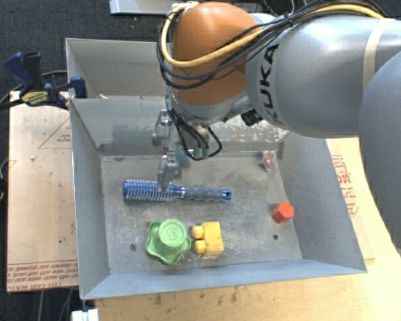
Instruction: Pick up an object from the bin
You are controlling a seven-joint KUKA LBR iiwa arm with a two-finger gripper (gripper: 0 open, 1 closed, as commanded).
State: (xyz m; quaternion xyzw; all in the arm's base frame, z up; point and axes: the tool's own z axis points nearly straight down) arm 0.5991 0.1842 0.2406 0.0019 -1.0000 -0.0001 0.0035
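Observation:
A blue hairbrush lies flat across the middle of the bin, bristle head to the left and handle to the right. My gripper hangs below the orange cover, and its metal finger reaches down to the brush where head meets handle. Nothing shows held between the fingers. A green lid-like round thing lies at the front of the bin. A yellow toy block sits right beside it.
A small red block rests toward the right of the bin floor. A small clear thing with a red mark lies near the back right wall. The arm and its cables cover the back of the bin.

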